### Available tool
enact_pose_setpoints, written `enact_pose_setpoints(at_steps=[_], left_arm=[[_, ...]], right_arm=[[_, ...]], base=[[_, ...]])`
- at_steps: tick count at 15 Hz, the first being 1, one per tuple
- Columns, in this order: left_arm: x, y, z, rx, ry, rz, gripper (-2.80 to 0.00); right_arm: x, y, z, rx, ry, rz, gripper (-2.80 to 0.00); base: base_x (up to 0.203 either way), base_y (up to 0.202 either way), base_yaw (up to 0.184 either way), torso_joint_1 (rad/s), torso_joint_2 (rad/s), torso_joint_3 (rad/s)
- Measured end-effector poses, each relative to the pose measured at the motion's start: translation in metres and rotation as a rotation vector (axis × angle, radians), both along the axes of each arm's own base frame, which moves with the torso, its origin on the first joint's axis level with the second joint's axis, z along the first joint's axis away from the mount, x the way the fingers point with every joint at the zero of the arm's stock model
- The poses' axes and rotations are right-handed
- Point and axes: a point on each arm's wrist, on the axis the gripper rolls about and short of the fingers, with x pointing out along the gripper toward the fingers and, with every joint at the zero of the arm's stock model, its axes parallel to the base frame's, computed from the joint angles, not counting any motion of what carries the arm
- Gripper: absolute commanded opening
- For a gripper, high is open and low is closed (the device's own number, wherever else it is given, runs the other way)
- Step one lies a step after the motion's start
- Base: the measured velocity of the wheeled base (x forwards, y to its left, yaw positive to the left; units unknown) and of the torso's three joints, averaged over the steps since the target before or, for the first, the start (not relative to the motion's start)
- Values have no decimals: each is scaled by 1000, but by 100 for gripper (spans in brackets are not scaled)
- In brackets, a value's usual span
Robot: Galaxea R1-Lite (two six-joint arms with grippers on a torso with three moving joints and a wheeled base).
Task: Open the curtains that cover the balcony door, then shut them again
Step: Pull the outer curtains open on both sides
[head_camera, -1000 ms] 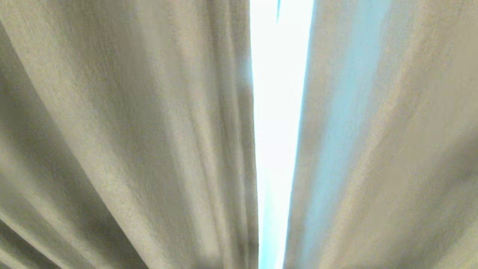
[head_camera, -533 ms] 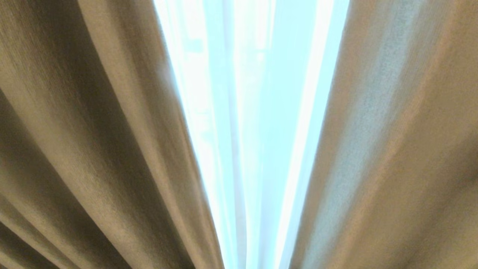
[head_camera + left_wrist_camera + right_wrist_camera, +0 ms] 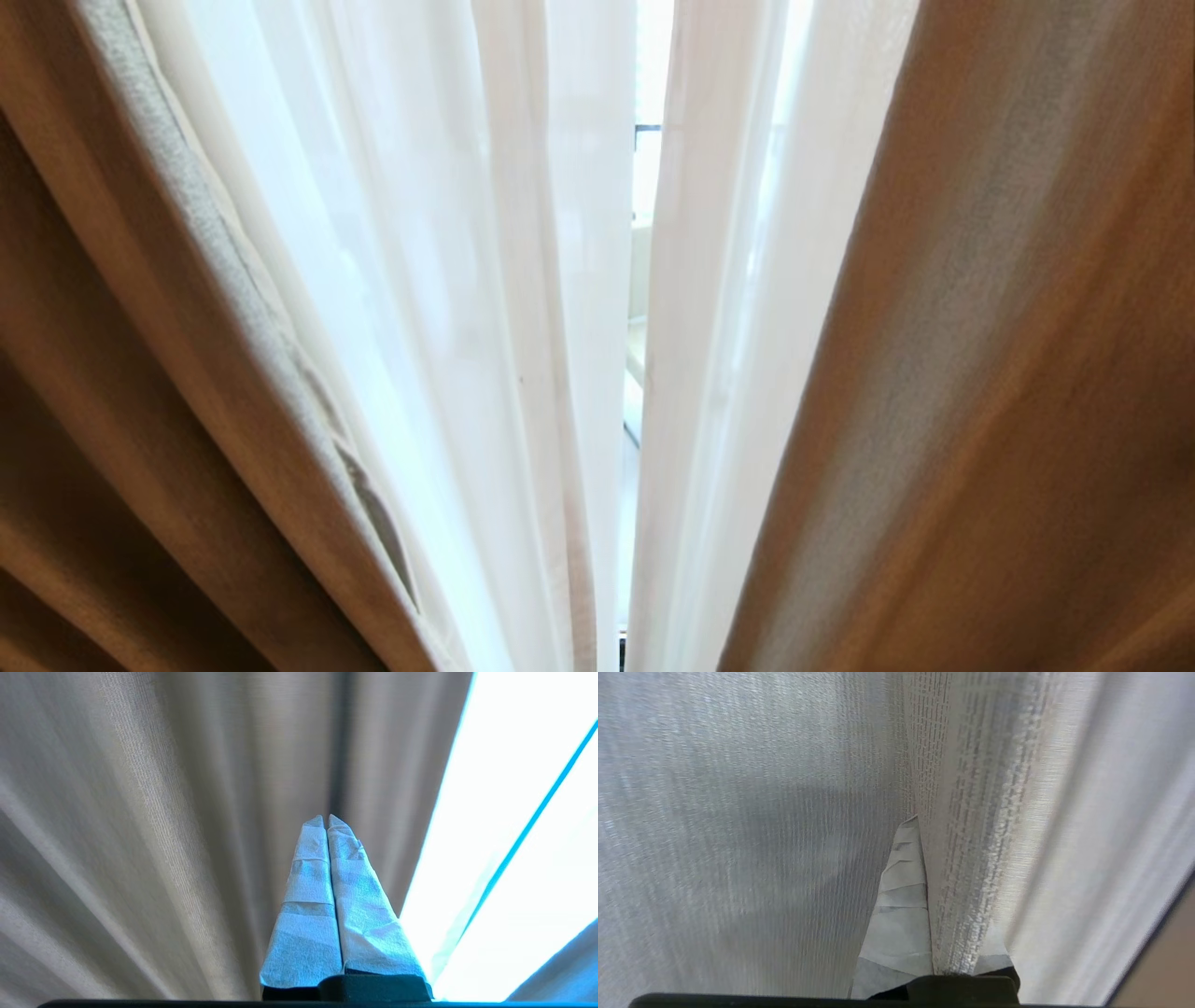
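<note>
Opening step, partway: two thick drapes, left [image 3: 187, 392] and right [image 3: 1008, 373], stand parted, and two sheers, left [image 3: 448, 280] and right [image 3: 738, 308], hang between them with a thin gap showing a sliver of door [image 3: 640, 280] beyond. Right claw [image 3: 920, 826] is closed with a sheer fold pinched between its fingers. Left claw [image 3: 326, 820] is closed and empty, near the left drape. Next, probably: drag the pinched sheer sideways without losing it, then the other sheer.

Your right pincer [image 3: 924, 826] has one finger buried behind a sheer fold of the curtains [image 3: 980, 373]; the balcony door [image 3: 644, 140] shows only as a sliver between them.
</note>
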Motion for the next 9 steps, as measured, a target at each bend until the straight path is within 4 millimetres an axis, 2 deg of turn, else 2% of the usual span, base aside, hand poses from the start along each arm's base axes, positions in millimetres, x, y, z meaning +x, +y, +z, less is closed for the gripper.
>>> enact_pose_setpoints(at_steps=[6, 9], left_arm=[[0, 0, 0, 0, 0, 0, -280], [0, 0, 0, 0, 0, 0, -280]], right_arm=[[2, 53, -3, 6, -16, 134, -280], [0, 82, -11, 2, -17, 208, -280]], base=[[0, 0, 0, 0, 0, 0], [0, 0, 0, 0, 0, 0]])
